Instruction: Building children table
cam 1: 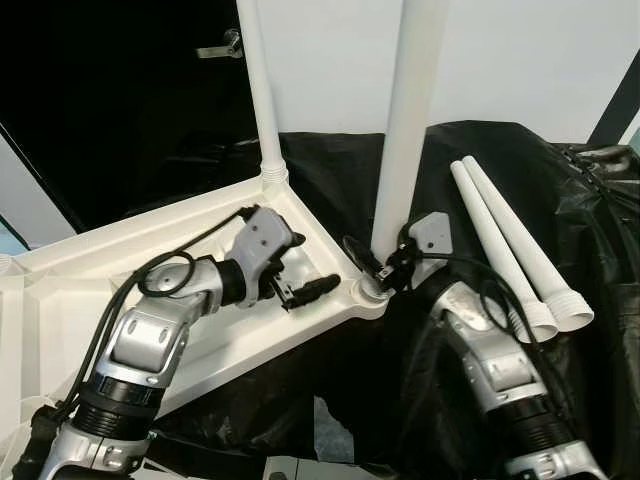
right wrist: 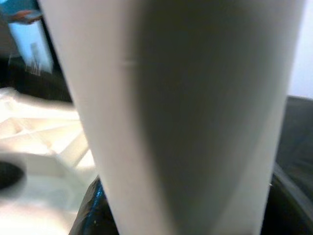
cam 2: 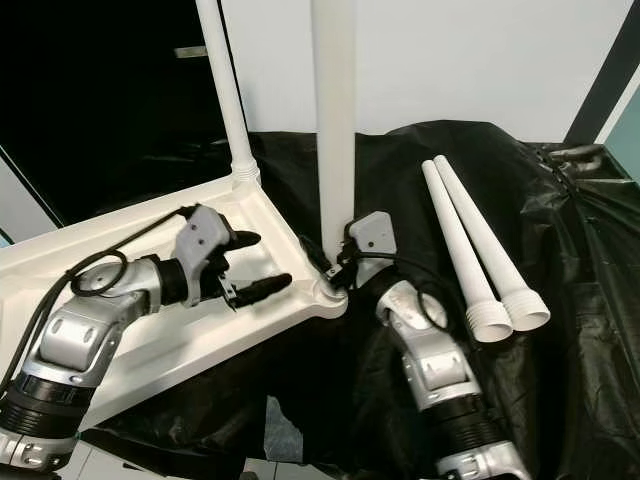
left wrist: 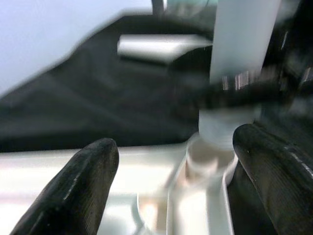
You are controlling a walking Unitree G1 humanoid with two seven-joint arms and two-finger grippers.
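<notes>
White tabletop (cam 1: pixel 120 270) lies on black sheeting (cam 1: pixel 330 170) against a pale wall (cam 1: pixel 520 60).

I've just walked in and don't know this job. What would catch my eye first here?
The tall white plastic leg held upright just above the near corner socket of the upside-down white plastic tabletop, with the right pincer closed around its base. The left pincer hovers open over the tabletop beside it. A second upright white leg stands in the far corner, and two loose white legs lie on the black sheet.

White tabletop (cam 1: pixel 60 290) inverted, legs (cam 1: pixel 405 120) upright.
</notes>
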